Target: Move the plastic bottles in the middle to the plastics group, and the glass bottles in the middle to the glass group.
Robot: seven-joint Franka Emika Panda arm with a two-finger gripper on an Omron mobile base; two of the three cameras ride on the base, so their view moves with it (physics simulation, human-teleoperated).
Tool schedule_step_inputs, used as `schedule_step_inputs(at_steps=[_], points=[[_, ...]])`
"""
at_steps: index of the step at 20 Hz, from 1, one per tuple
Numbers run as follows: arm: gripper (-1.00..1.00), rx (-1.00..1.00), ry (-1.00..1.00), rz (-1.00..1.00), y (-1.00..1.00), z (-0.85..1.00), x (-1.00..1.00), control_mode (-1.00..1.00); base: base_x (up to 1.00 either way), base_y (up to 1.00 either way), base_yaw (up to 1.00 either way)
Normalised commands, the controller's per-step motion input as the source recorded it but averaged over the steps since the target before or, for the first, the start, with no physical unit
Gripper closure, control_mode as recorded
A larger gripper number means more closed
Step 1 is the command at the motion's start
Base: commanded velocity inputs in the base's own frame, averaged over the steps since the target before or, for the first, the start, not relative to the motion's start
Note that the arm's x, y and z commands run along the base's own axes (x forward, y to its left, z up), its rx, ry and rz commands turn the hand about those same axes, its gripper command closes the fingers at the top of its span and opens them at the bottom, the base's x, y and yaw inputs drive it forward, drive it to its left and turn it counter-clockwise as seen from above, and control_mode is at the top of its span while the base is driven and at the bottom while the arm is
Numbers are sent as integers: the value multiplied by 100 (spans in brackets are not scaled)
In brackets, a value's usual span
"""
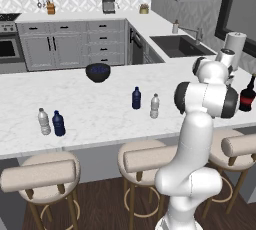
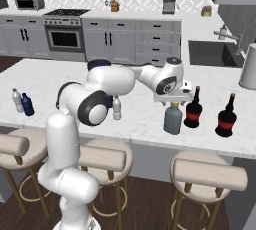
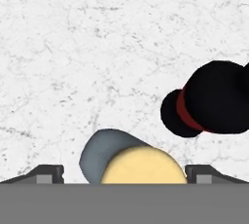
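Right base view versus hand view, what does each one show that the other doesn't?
Right base view alone: the pair of small water bottles at the counter's far left, the second dark red-labelled bottle, the white paper-towel roll, and the sink.

Hand view alone: a look straight down on the tan cap, which sits between the gripper fingertips.

Both: the big grey-blue glass bottle standing on the white marble counter, with a dark red-labelled bottle close beside it.

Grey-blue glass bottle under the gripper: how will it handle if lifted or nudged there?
The grey-blue bottle is broad-bodied and upright, so probably stable, and likely heavy for its size. The gripper straddles its tan cap; a grip on the short neck might let it swing. A red-labelled bottle stands close beside it, so a sideways nudge risks a knock.
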Motion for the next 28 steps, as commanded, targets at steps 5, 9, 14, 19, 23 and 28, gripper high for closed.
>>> schedule_step_inputs(at_steps=[5, 9, 14, 19, 23, 28], points=[[-100, 1, 0, -20, 0, 9, 0, -100, 0, 0, 0], [-100, 0, 0, -24, 0, 7, -3, -100, 0, 0, 0], [-100, 3, -2, -7, 3, 16, -56, -100, 0, 0, 0], [-100, 1, -8, -3, 30, 25, -60, -100, 0, 0, 0], [-100, 0, -8, -2, 76, 16, -42, -100, 0, 0, 0], [-100, -1, -6, 0, 100, 1, -5, -100, 0, 0, 0]])
